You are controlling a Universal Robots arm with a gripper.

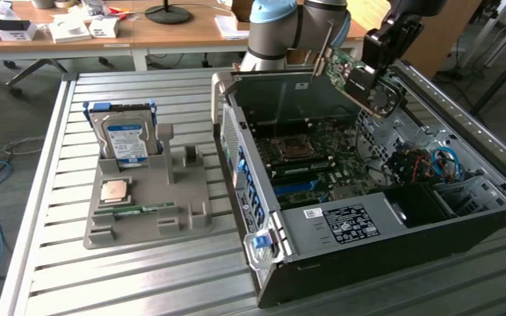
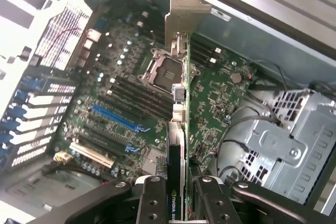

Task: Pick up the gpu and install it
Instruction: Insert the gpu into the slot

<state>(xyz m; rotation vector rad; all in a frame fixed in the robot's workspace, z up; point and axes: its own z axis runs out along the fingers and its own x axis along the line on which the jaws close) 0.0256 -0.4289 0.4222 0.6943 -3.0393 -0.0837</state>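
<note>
Slatted metal workbench [image 1: 130, 276], open black computer case [image 1: 235, 141] on it. My black two-finger gripper [image 1: 374, 64] is partly closed, clamped on the gpu [image 1: 363, 85], a thin dark-green circuit card with a silver end bracket, hanging tilted over the green motherboard [image 2: 121, 93]. Pick-up looks done. Installing, I reckon, calls for squaring it to a slot.

gpu [image 1: 358, 82]: green circuit board, slight gloss; bare bright metal bracket.
gripper [image 2: 177, 195]: matt black fingers, smooth.
computer case [image 1: 394, 263]: dark painted sheet metal, matt; paler bare metal inside.
table [image 1: 147, 283]: ribbed silvery metal slats, dull sheen.
holder tray [image 1: 147, 227], left of frame: grey matt plastic.
hard drive [image 1: 126, 138]: silver metal, glossy blue-white label.
desk [image 1: 174, 36], upper left: smooth light wood.
</note>
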